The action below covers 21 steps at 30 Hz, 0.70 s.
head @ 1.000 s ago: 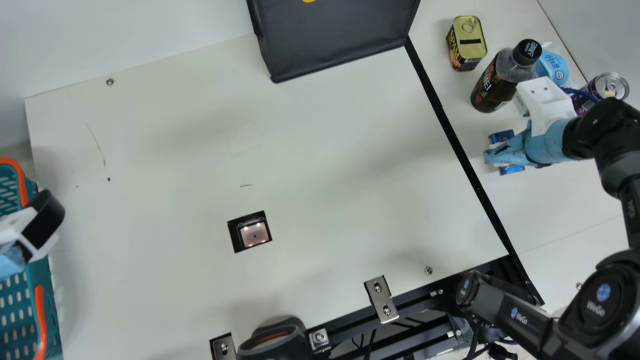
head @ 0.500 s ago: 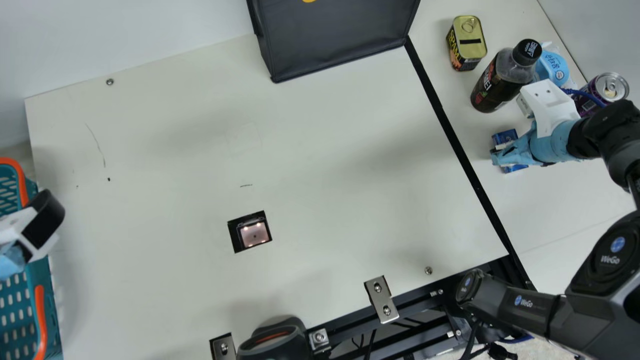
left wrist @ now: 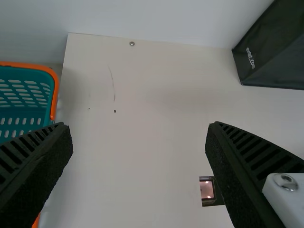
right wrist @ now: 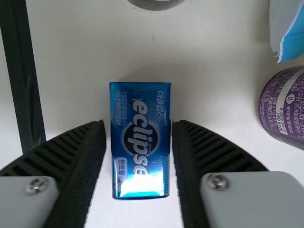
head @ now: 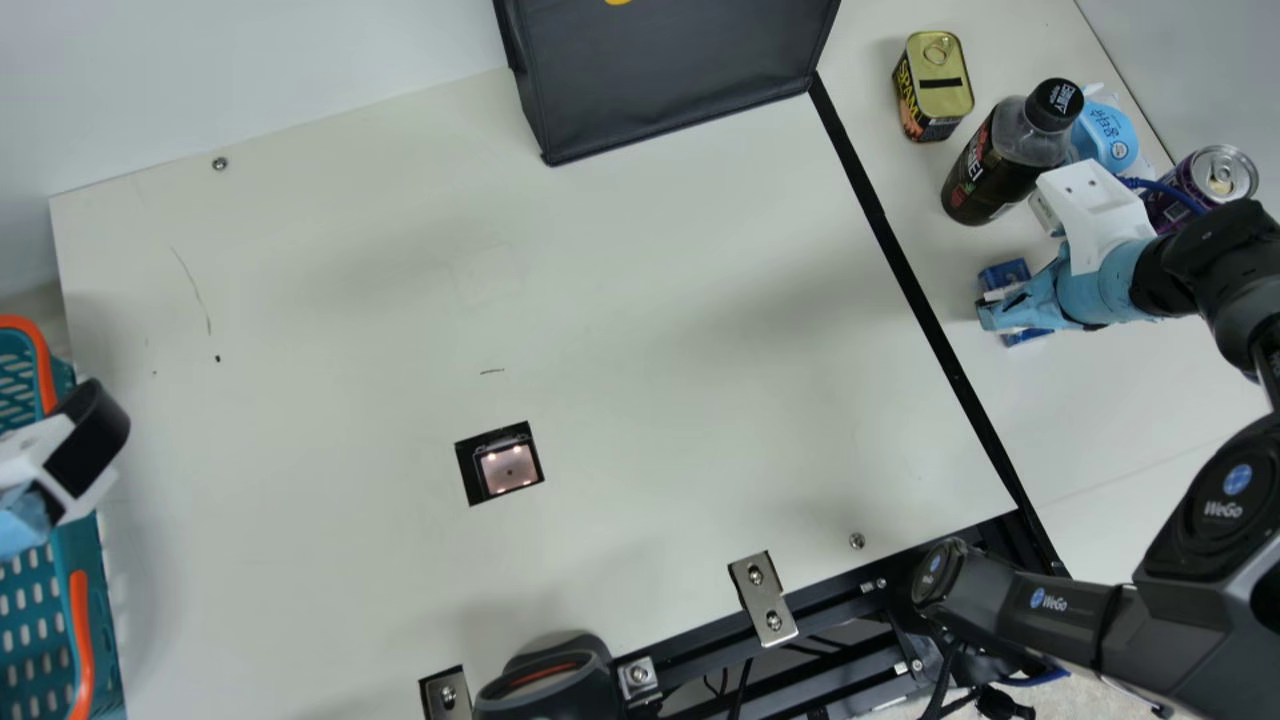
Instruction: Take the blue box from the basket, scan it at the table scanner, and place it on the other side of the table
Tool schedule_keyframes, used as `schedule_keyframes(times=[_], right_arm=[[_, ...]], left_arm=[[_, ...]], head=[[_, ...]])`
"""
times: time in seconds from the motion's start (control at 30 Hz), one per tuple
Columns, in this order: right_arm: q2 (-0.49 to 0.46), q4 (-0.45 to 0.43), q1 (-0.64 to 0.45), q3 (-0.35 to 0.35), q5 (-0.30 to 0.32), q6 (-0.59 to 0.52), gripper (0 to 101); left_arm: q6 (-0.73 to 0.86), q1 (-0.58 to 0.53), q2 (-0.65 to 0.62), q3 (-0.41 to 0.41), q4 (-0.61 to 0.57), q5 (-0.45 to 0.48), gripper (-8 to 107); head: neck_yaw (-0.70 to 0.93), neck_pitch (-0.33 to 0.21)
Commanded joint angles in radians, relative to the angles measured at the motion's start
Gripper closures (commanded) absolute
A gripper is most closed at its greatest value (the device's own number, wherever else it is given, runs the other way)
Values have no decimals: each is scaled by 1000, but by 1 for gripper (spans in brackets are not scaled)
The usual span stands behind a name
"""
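Beyond the black strip on the right, my right gripper (head: pixel 988 314) is low over the blue box (head: pixel 1003 274), whose two ends show on either side of it. From the right wrist, the blue box (right wrist: pixel 140 142) lies flat between the two fingers of my right gripper (right wrist: pixel 139 128); a narrow strip of table shows along one side, so the gripper is open around it. My left gripper (head: pixel 25 520) is by the basket (head: pixel 80 640) at the left edge, and its fingers (left wrist: pixel 247 161) stand wide apart. The table scanner (head: pixel 508 468) is set into the tabletop.
Near my right gripper stand a dark bottle (head: pixel 1005 160), a yellow-topped can (head: pixel 935 90), a purple can (head: pixel 1215 175) and a light-blue pack (head: pixel 1105 135). A black bag (head: pixel 670 80) is at the back; a handheld scanner (head: pixel 550 680) is at the front edge.
My right gripper has shifted slightly right, then a little back left, and the blue box has shifted a little with it. My left arm has kept still.
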Motion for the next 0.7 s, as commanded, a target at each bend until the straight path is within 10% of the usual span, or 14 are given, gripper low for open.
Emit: schedule_keyframes(times=[0.0, 0.27, 0.67], right_arm=[[-1, -1, 0, 1, 1, 3, 31], [-35, -3, 8, -2, 12, 26, 6], [-224, -73, 74, -123, 189, 256, 6]], left_arm=[[0, 0, 0, 0, 0, 0, 9], [0, 0, 0, 0, 0, 0, 9], [0, 0, 0, 0, 0, 0, 9]], head=[[-2, -27], [-2, -27], [-2, -27]])
